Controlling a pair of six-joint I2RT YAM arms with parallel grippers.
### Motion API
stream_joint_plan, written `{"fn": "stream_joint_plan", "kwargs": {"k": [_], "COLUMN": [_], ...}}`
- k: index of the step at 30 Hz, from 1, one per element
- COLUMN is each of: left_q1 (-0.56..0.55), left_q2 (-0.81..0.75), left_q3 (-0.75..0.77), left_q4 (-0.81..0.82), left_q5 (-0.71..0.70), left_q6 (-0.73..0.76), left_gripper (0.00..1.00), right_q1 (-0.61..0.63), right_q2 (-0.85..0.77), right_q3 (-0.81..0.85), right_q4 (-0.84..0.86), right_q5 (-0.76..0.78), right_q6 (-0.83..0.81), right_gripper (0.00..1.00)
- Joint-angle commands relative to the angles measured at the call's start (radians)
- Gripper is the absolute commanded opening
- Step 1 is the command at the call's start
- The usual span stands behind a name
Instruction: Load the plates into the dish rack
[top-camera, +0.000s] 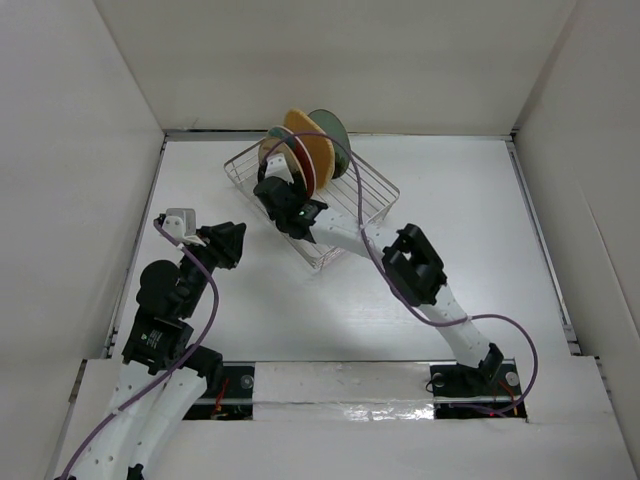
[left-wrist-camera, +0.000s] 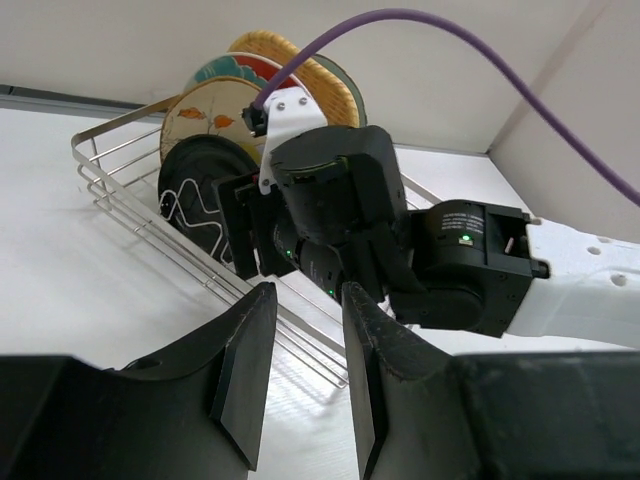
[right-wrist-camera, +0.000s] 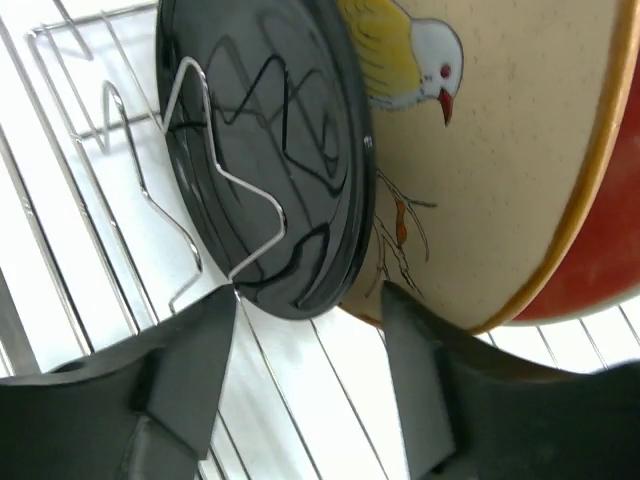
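Right wrist: right gripper (right-wrist-camera: 308, 300) spread wide, one finger on each side of the black plate (right-wrist-camera: 270, 150) at its lower rim. That plate stands upright in the dish rack (top-camera: 375, 190), just beside the beige bird plate (right-wrist-camera: 500, 150). Left gripper (left-wrist-camera: 305, 300) has a narrow gap, empty, above the worktop (top-camera: 300, 320) near the rack.

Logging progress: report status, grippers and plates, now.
Left gripper open, empty, left of the rack. Right gripper open, straddling lower edge of black plate. Plates upright in rack. Nothing blocking.
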Motion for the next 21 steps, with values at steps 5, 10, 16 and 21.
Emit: {"fn": "stream_joint_plan", "kwargs": {"k": [5,10,16,21], "left_q1": [-0.004,-0.004,0.007,0.016], "left_q2": [-0.002,0.009,0.056,0.102], "left_q3": [-0.005,-0.007,-0.004,-0.004], "left_q4": [0.030,0.030,0.038,0.036], "left_q5": [-0.057,-0.069,-0.025,0.008], "left_q6": [0.020,0.016,0.004,0.002], "left_gripper": [0.30,0.32,0.34,0.35], "right_q1": [0.032,-0.034,-0.194,-0.284], "right_q2": [-0.392,-0.645,-0.875,-1.027], "right_q3": [-0.223,-0.474,-0.805,-0.980], "right_q4": [0.165,0.334,0.583,0.652], "right_q5": [-0.240,-0.549,-0.961,-1.063], "right_q6": [0.037,0.175,0.354,0.381], "right_gripper": [0.77,0.79,0.79,0.76]}}
